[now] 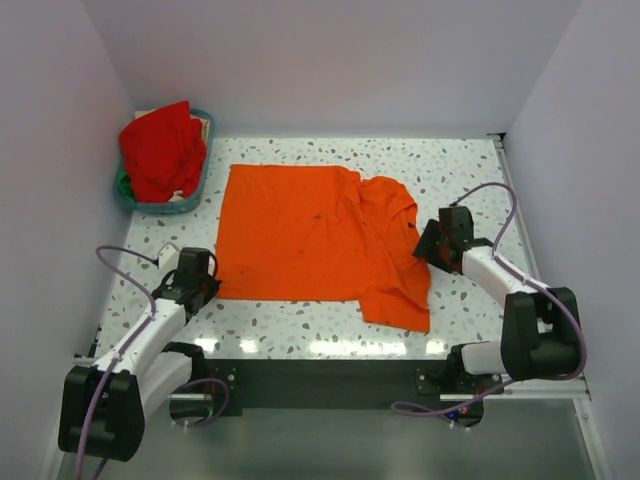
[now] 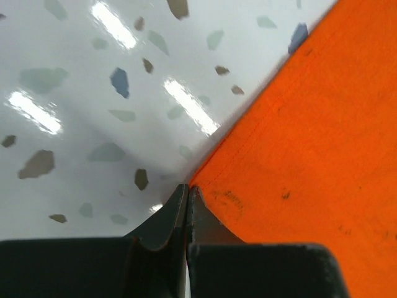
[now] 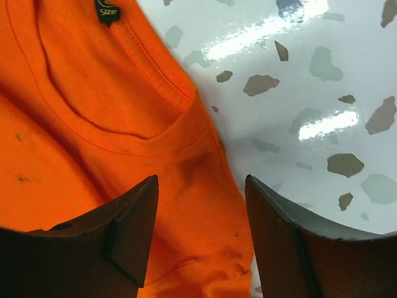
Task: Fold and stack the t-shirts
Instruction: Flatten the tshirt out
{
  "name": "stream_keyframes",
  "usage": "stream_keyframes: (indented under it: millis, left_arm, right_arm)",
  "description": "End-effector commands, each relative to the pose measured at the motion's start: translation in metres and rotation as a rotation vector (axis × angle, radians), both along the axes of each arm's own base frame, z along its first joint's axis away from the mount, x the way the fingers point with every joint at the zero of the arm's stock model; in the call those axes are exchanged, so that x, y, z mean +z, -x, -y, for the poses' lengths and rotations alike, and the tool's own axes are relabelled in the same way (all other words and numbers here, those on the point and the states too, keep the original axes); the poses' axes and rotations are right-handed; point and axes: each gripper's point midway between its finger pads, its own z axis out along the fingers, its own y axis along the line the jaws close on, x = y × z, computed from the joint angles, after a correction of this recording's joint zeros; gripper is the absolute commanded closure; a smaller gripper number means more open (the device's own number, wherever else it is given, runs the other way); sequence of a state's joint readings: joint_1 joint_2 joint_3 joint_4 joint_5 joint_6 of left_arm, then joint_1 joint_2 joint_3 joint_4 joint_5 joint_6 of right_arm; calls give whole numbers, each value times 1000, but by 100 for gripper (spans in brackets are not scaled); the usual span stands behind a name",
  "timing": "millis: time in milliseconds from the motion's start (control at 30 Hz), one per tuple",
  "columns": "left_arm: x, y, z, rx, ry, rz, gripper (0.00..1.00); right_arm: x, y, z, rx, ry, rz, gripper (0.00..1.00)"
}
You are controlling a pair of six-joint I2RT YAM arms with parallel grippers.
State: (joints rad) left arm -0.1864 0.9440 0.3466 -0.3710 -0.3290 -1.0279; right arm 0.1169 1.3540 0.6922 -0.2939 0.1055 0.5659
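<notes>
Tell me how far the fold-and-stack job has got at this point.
Done: the orange t-shirt lies spread on the table, rumpled at its collar end; no fold shows. In hand: the left claw is shut on its near hem corner, and the right claw hangs open over the collar side. Left: every fold, plus the red t-shirt, bunched in the basket, and the stacking.

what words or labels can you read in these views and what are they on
"size": on the dark neck label inside the collar of the orange t-shirt, right wrist view.
A yellow mark above it is cut off by the frame edge and cannot be read.
No text shows on the red t-shirt or the basket.
</notes>
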Motion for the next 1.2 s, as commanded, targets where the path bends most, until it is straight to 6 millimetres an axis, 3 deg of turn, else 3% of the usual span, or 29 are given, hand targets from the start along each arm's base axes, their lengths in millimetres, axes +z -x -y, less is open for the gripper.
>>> stream_keyframes:
  millis: [0, 300, 433, 467, 533, 633, 800, 867, 1167]
  left_arm:
    - [17, -7, -25, 53, -41, 22, 100]
    - [25, -13, -34, 76, -61, 22, 100]
    - [26, -14, -33, 68, -63, 24, 100]
    - [26, -14, -34, 68, -67, 25, 100]
    - [27, -13, -35, 65, -74, 21, 100]
    - [27, -14, -35, 65, -74, 23, 100]
    - [26, -15, -32, 55, -59, 24, 100]
    - [26, -15, -31, 53, -57, 28, 100]
    - [24, -15, -28, 41, -42, 32, 100]
  right_arm:
    - [18, -28, -10, 16, -48, 100, 40]
    - [-6, -27, -6, 1, -24, 31, 57]
    - [2, -24, -1, -4, 2, 26, 53]
    - [4, -21, 5, -20, 27, 29, 46]
    - [13, -12, 13, -35, 67, 32, 35]
    - [20, 4, 16, -34, 71, 37, 33]
    - [5, 39, 14, -52, 31, 4, 37]
    - [1, 49, 4, -50, -35, -4, 39]
    - [-12, 67, -4, -110, -107, -53, 48]
